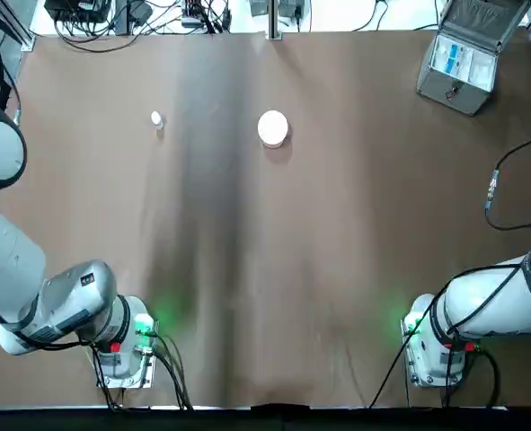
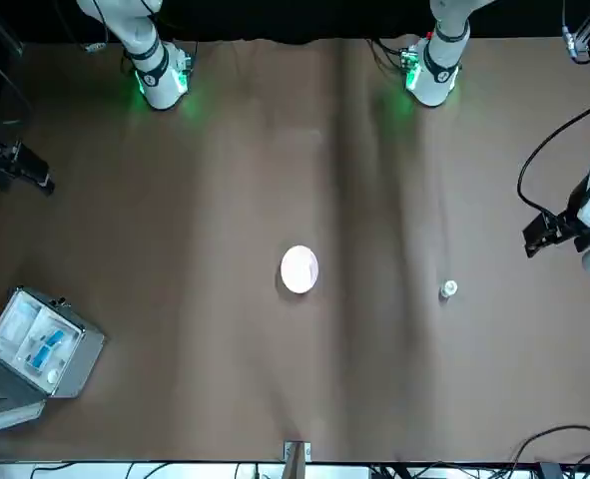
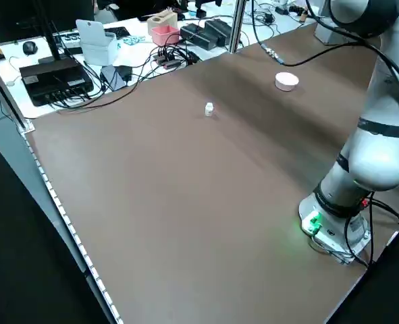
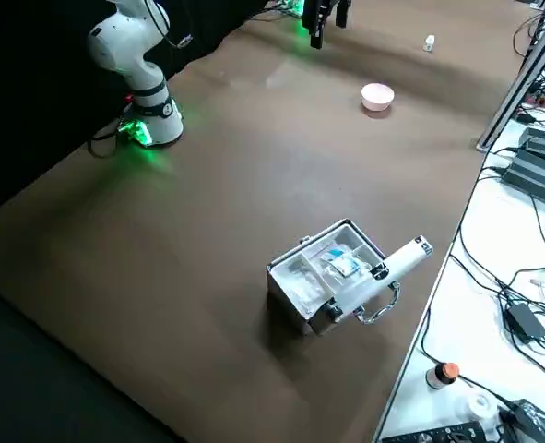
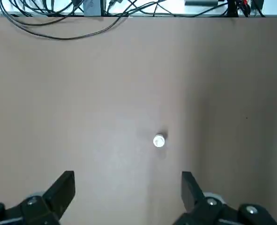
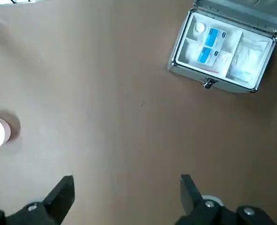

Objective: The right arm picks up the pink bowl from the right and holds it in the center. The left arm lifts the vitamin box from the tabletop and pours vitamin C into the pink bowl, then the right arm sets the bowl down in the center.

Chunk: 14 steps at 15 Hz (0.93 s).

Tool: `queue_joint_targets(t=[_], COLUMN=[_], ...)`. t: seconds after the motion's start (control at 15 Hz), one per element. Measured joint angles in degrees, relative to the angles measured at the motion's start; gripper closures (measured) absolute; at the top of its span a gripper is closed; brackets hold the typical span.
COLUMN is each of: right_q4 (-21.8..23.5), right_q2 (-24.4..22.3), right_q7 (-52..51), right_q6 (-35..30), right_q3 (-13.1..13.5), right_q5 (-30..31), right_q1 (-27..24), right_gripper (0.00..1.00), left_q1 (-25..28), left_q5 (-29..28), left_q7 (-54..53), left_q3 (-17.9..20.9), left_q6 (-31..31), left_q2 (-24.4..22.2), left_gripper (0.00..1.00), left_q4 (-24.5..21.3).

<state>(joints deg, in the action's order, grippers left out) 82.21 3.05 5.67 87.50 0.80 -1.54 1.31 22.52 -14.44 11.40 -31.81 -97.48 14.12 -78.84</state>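
Brown tabletop [image 1: 337, 269] carries three things: one grey hinged case [image 1: 463, 56] lying open at the far right corner, one pink bowl [image 1: 273, 127] upright, mouth up, near the far centre, and one vitamin box [image 1: 156, 118] standing upright well to its left. Both arms are raised clear; left hand [image 5: 128, 194] and right hand [image 6: 127, 197] are each spread, empty.
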Motion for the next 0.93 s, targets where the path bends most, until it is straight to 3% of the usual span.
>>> queue_joint_targets(t=[0.4,0.47,0.73,0.93], right_q4=[0.0,0.0,0.0,0.1], right_q2=[0.0,0.0,0.0,0.0], right_q7=[0.0,0.0,0.0,0.0], right_q6=[-0.1,-0.1,-0.2,-0.3], right_q3=[0.0,0.0,0.0,-0.1], right_q5=[0.0,0.0,0.0,0.0], right_q1=[0.0,0.0,0.0,0.0], right_gripper=[0.01,0.01,0.01,0.01], left_q1=[-0.4,-1.9,-14.6,-16.2], left_q5=[0.9,3.1,10.5,11.0], left_q7=[-0.2,-0.3,-5.1,-5.7], left_q3=[1.1,3.6,20.6,22.5], left_q6=[1.0,1.4,2.4,1.9], left_q2=[-0.9,-1.7,-6.8,-10.9], left_gripper=[0.00,0.00,0.00,0.00], left_q4=[0.1,0.1,-1.5,-5.8])
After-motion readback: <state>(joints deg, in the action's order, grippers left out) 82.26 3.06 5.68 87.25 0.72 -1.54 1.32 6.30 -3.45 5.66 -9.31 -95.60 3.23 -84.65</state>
